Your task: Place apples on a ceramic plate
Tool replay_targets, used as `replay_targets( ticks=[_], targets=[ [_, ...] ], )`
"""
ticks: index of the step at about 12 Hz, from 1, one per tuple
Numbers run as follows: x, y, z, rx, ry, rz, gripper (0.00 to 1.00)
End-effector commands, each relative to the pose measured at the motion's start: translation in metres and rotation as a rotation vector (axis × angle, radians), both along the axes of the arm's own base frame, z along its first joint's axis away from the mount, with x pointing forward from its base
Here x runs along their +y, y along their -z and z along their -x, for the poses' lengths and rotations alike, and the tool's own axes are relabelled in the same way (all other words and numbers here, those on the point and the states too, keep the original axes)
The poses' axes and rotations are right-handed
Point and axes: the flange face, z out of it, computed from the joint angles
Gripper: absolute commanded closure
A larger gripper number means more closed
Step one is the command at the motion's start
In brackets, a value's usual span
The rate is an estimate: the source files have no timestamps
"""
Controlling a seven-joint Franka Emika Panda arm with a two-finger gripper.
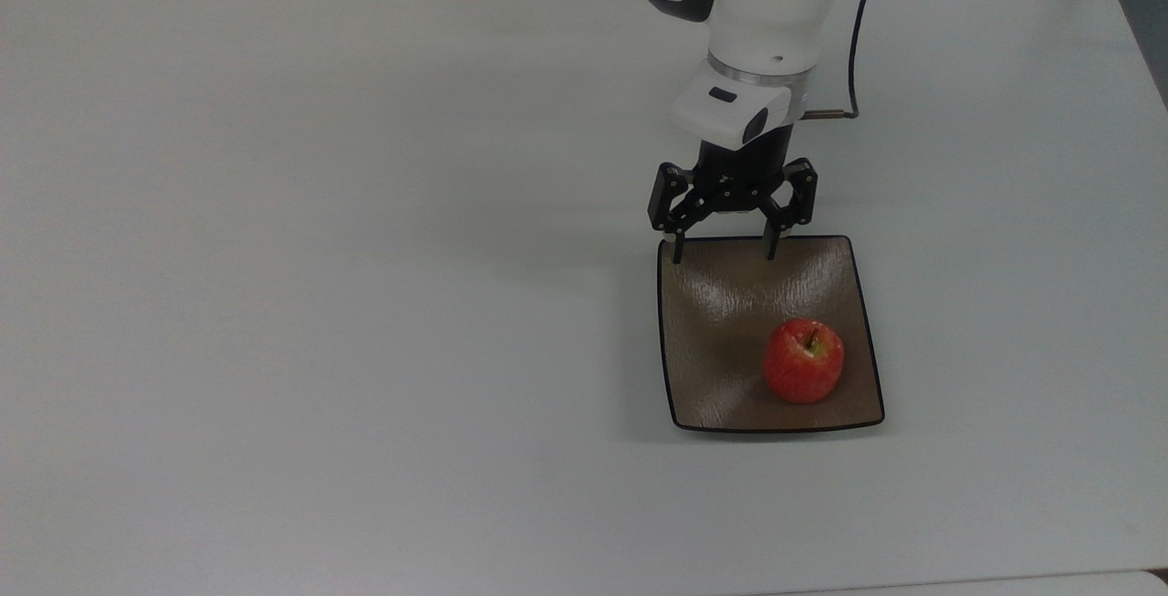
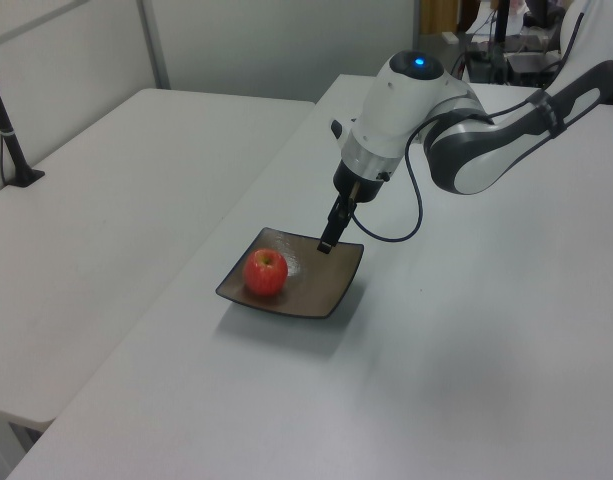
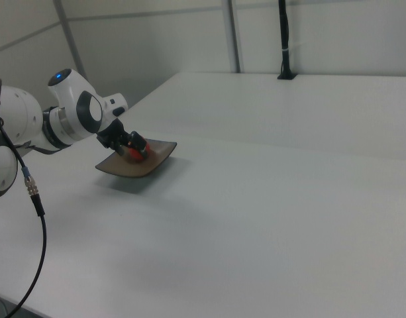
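Your apple (image 1: 803, 361) sits stem-up on the ceramic plate (image 1: 712, 304), toward the top view's lower right corner. The gripper (image 1: 724, 256) hangs over the plate's far edge, spread wide and holding nothing. The placing looks done; your next move is to lift clear without nudging the rim.

The ceramic plate (image 1: 721, 340) has a glossy brown glaze with a rippled, textured face that catches pale highlights (its thin rim is dark). The apple (image 1: 803, 361) has smooth, slightly shiny red skin with pale speckled streaks. The desk (image 1: 319, 258) is smooth, matt white. The arm's shells (image 1: 766, 3) are glossy white plastic; the fingers (image 1: 676, 249) are matt black.
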Motion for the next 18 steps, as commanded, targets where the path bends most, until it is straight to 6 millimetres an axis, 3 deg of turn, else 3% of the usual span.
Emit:
replay_targets(
  ticks=[1,3,7,9,12,14,16,18],
  targets=[
    [-0.01,-0.022,0.014,0.106,0.085,0.049,0.0],
    [-0.024,-0.03,0.034,0.284,0.135,0.099,0.0],
    [-0.049,-0.066,0.075,0.575,0.006,0.205,0.0],
    [-0.069,-0.093,0.083,0.589,0.045,0.227,0.0],
    [-0.115,-0.131,0.09,0.572,0.116,0.208,0.0],
    [-0.156,-0.158,0.081,0.459,0.193,0.031,0.0],
    [-0.187,-0.17,0.085,0.409,0.226,-0.023,0.0],
    [-0.204,-0.166,0.084,0.365,0.237,-0.039,0.0]
  ],
)
